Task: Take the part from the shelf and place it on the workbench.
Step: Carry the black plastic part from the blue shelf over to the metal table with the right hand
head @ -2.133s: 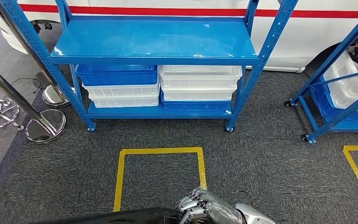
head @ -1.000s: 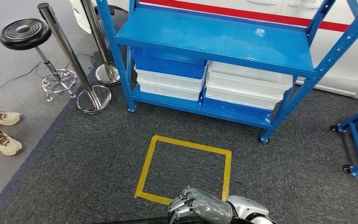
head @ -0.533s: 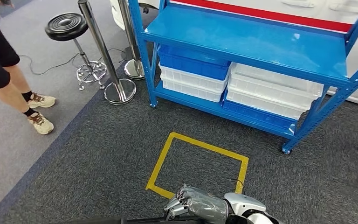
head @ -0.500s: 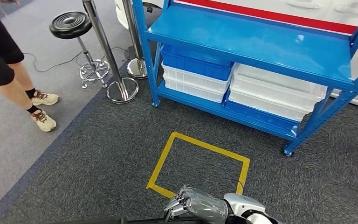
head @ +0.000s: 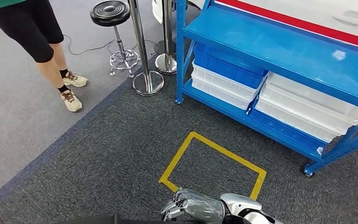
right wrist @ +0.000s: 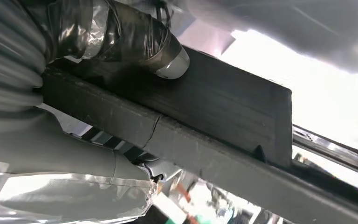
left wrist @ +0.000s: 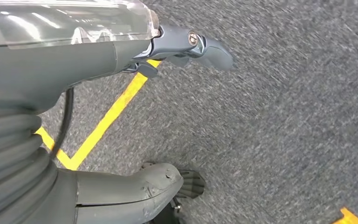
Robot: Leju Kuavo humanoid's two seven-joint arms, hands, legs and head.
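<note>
My right hand (head: pixel 192 209) sits at the bottom edge of the head view and grips a long black part (head: pixel 103 219), of which a dark strip shows there. In the right wrist view the black part (right wrist: pixel 223 107) runs across the picture as a flat dark bar, with my taped thumb (right wrist: pixel 135 39) pressed on it. My left hand (left wrist: pixel 65 70) hangs over the grey carpet with nothing in it, its thumb (left wrist: pixel 140 186) and fingers (left wrist: pixel 205 44) apart.
A blue shelf (head: pixel 279 51) stands at the right, with white and blue bins (head: pixel 233 79) on its lower level. A yellow taped square (head: pixel 186 147) marks the carpet ahead. A person (head: pixel 32 28), a black stool (head: pixel 109 11) and chrome posts (head: pixel 144 79) stand at the left.
The whole view has swung to the left: the shelf has slid rightward and a person has come into the picture. My right hand still holds the black part.
</note>
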